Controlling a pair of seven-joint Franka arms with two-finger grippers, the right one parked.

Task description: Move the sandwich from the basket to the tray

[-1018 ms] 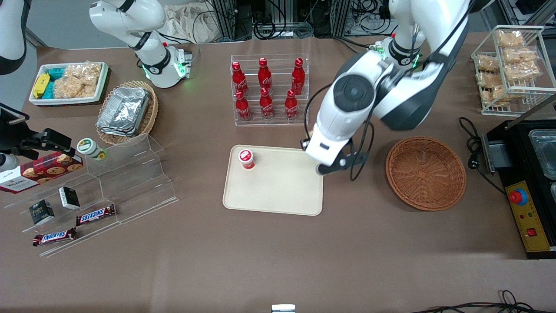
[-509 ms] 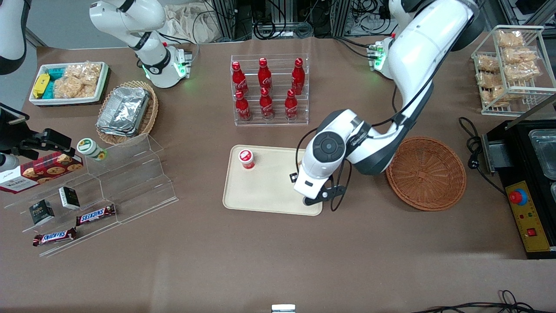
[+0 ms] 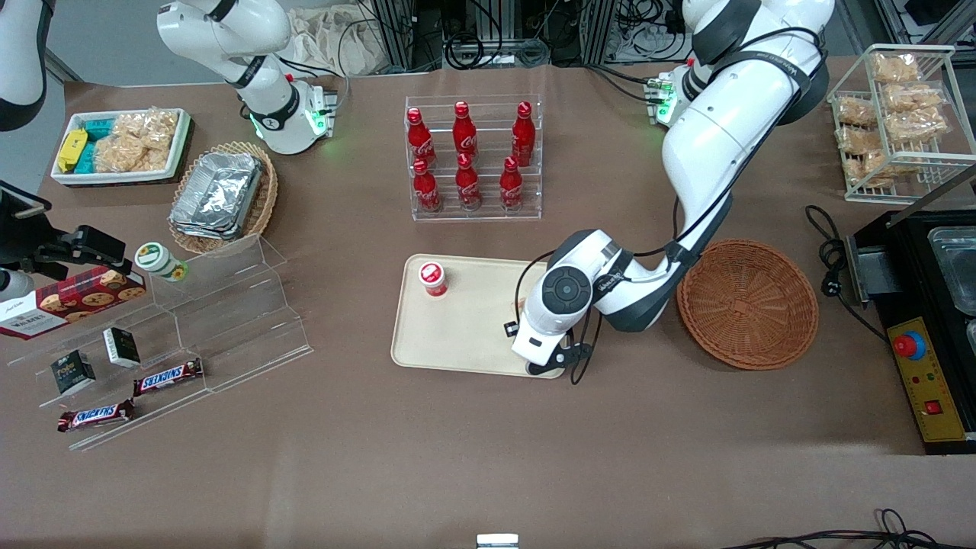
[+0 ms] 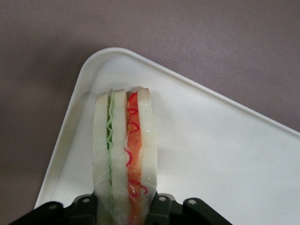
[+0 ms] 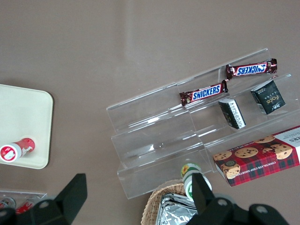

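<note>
In the left wrist view my gripper is shut on the sandwich, a white-bread wedge with green and red filling, pinched by its two bread faces. It hangs low over a rounded corner of the cream tray; whether it touches the tray I cannot tell. In the front view the working arm's hand is low over the tray, at the corner nearest the front camera on the basket's side, and hides the sandwich. The reddish-brown basket stands empty beside the tray, toward the working arm's end.
A small red-capped bottle stands on the tray farther from the front camera. A clear rack of red cola bottles stands farther back. A clear stepped shelf with snack bars lies toward the parked arm's end. A black appliance sits past the basket.
The arm has come down and moved toward the front camera, from the tray's edge by the basket to its near corner, with the sandwich still held.
</note>
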